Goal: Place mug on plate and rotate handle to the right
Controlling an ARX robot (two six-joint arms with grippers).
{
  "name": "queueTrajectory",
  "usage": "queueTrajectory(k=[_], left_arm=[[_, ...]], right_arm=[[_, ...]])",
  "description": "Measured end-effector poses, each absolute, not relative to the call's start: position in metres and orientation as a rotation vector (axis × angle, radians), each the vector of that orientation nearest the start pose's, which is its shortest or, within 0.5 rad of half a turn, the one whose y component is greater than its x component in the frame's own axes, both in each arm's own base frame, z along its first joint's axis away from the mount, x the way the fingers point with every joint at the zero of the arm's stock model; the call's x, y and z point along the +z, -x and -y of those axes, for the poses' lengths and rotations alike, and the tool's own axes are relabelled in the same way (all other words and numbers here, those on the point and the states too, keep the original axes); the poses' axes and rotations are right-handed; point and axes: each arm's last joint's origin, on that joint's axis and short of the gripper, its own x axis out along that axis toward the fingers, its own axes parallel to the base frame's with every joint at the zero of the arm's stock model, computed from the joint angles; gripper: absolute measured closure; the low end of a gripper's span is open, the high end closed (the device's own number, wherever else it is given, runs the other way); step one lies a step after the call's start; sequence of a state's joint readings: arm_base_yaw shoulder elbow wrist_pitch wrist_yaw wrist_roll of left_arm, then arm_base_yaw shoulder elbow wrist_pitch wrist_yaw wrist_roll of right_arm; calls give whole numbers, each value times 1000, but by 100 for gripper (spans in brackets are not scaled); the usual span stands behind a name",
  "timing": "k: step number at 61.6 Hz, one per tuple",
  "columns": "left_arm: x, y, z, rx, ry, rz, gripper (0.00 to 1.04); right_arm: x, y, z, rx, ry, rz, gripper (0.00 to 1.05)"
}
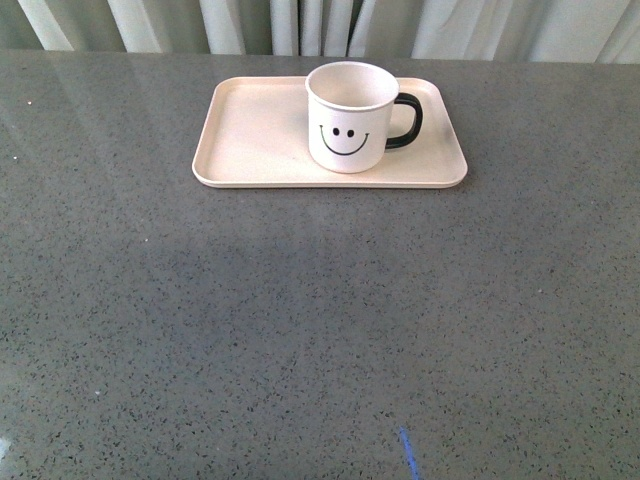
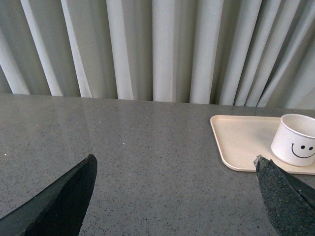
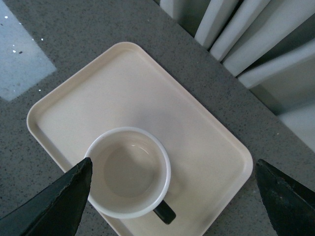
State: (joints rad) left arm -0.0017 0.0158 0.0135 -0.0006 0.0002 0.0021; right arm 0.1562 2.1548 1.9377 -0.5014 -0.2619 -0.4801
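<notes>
The cream mug [image 1: 349, 118] with a black smiley face stands upright on the right half of the pale plate [image 1: 255, 130]. Its black handle [image 1: 407, 121] points right in the front view. Neither arm shows in the front view. My right gripper [image 3: 172, 169] is open and empty, high above the mug [image 3: 129, 172]; the handle [image 3: 165, 212] and the plate [image 3: 123, 91] lie below it. My left gripper [image 2: 174, 164] is open and empty over bare table; the plate [image 2: 238, 142] and the mug [image 2: 296, 140] lie beyond one fingertip [image 2: 275, 182].
The grey speckled table [image 1: 300, 320] stretches wide in front of the plate. Pale curtains [image 1: 300, 25] hang behind its far edge. A short blue mark [image 1: 407, 452] lies on the table near the front.
</notes>
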Motion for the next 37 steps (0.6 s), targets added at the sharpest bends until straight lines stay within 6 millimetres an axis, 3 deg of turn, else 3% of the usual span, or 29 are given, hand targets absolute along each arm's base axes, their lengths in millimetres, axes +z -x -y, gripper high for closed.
queueTrajectory(k=[8, 13, 19, 25, 32, 37], left_arm=[[167, -98, 0, -2, -2, -3, 9], [167, -98, 0, -3, -2, -3, 9], [167, -98, 0, -2, -2, -3, 9], [167, -98, 0, -2, -2, -3, 9], [167, -98, 0, -2, -2, -3, 9], [167, -98, 0, -2, -2, -3, 9]], right_arm=[[258, -481, -83, 572, 421, -633, 9], [244, -478, -79, 250, 370, -481, 21], [235, -449, -67, 43, 190, -228, 37], [237, -409, -52, 7, 78, -21, 53], [234, -367, -38, -6, 27, 58, 70], [220, -340, -31, -7, 16, 41, 84]])
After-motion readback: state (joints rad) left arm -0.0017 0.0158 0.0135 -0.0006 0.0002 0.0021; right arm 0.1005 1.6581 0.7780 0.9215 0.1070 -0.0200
